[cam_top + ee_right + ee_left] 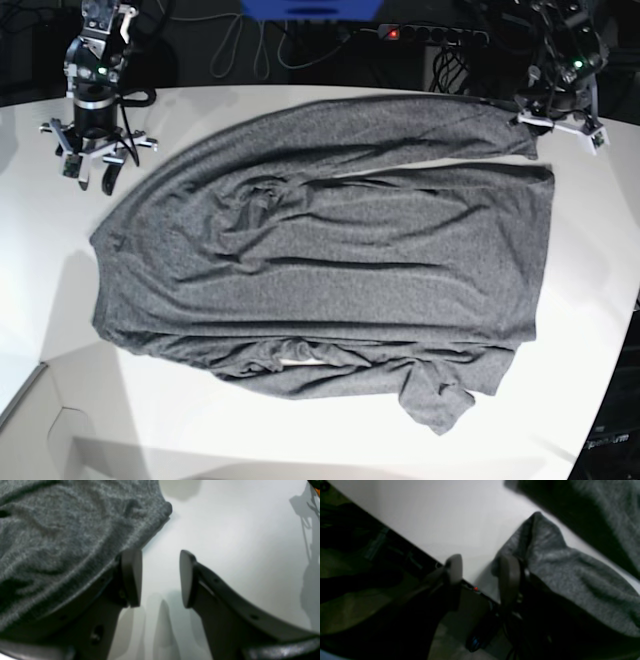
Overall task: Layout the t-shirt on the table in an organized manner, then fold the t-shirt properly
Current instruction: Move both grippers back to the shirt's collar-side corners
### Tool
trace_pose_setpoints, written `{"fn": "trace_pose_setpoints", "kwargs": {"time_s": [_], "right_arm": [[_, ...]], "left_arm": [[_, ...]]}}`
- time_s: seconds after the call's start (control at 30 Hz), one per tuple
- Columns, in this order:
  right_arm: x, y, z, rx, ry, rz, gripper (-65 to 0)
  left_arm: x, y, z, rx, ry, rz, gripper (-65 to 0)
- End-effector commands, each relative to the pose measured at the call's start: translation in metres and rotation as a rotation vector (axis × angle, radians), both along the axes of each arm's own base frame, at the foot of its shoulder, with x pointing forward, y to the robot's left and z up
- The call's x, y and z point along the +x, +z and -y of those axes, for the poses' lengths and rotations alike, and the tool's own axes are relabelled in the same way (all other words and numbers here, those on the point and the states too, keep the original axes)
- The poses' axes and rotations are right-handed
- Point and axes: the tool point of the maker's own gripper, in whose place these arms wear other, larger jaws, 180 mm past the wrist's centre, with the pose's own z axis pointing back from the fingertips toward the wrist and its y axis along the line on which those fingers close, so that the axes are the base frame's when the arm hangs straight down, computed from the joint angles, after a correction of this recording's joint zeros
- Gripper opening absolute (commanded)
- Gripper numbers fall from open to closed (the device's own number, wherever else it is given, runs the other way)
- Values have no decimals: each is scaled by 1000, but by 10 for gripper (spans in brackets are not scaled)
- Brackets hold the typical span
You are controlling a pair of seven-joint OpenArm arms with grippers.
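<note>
The big white desk [600,300] holds the grey t-shirt [330,260], spread flat across its middle. The shirt's long side runs left to right in the base view, with the hem at the right. One long sleeve lies along the far edge, and the other is bunched along the near edge. The left gripper [480,576] hangs at the far sleeve's end, jaws apart and holding nothing. The right gripper [160,577] hangs beside the shirt's edge, jaws apart too and empty.
</note>
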Motion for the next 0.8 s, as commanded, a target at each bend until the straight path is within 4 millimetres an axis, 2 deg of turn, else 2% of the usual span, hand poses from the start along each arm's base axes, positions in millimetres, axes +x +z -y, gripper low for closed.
{"fn": "trace_pose_setpoints", "kwargs": {"time_s": [0.0,0.3,0.37,0.53,0.63,0.77], "right_arm": [[4,14,3,-23,6,49,-417],[5,16,2,-24,8,53,-417],[5,16,2,-23,8,51,-417],[5,16,2,-23,8,51,-417],[5,16,2,-23,8,51,-417],[5,16,2,-24,8,53,-417]], "left_arm": [[0,4,-5,18,-2,6,-408],[0,-3,0,-1,-7,-8,-414],[0,-8,6,-11,-24,-18,-450],[5,-8,9,-7,-57,-20,-650],[4,-10,9,-9,-55,-27,-647],[12,8,8,15,-65,21,-650]]}}
